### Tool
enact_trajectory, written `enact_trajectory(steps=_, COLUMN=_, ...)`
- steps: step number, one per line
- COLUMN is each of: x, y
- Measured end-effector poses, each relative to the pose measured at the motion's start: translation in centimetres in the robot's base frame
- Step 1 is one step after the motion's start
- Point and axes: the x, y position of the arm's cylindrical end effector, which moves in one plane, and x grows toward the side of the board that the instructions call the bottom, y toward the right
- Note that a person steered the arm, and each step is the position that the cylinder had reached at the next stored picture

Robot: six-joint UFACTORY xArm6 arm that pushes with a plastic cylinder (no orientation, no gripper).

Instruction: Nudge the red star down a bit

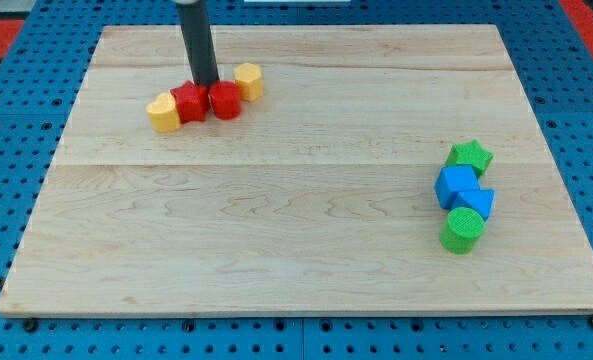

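The red star (189, 102) lies near the view's top left on the wooden board (296, 230). A yellow block (162, 112) touches its left side and a red cylinder-like block (225, 100) touches its right. A yellow hexagonal block (249, 80) sits just up and right of that red block. My tip (206, 86) stands at the top edge of the two red blocks, right at the seam between them, touching or nearly touching the red star's upper right.
At the view's right is a cluster: a green star (470, 156), a blue cube (457, 185), a second blue block (479, 203) and a green cylinder (462, 230). The board lies on a blue perforated base (16, 150).
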Motion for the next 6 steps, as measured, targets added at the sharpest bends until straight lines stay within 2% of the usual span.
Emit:
enact_trajectory(steps=1, x=1.9, y=-0.2)
enact_trajectory(steps=2, x=-0.2, y=-5.9)
enact_trajectory(steps=3, x=0.6, y=-2.6)
enact_trajectory(steps=4, x=-0.6, y=-1.6)
enact_trajectory(steps=5, x=-3.2, y=-6.4)
enact_trajectory(steps=6, x=6.1, y=-5.5)
